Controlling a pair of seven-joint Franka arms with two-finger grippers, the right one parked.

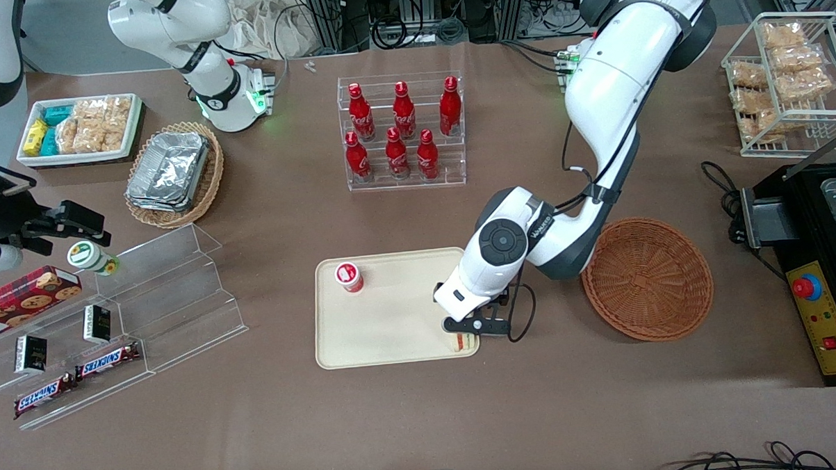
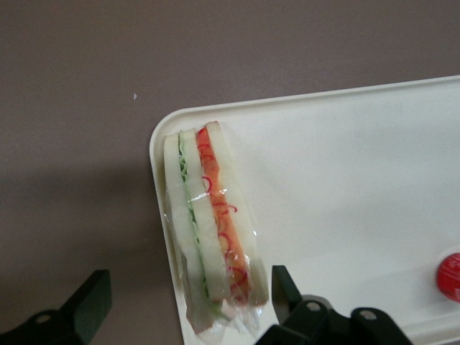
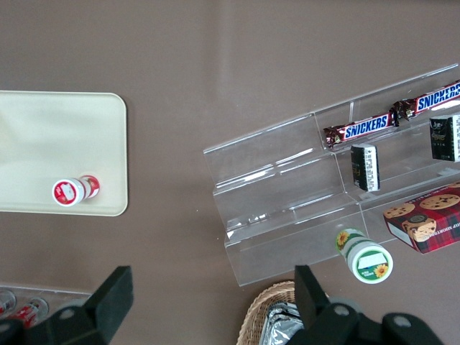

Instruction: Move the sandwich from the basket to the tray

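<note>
We saw the tool [image 2: 190,305] spread open, released | sandwich [image 2: 210,226] below its fingers, lying on tray [image 2: 345,172] corner

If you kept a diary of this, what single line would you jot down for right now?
sandwich: on tray corner, by its rim | basket: empty | gripper: open, above sandwich | small red cup: on tray

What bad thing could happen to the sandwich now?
The sandwich lies right at the tray's corner rim, so a small nudge might tip it onto the table. The open tool is above it with its fingers clear of the wrap; coming back down crookedly could snag the wrap and drag the sandwich off. The basket is empty.
</note>
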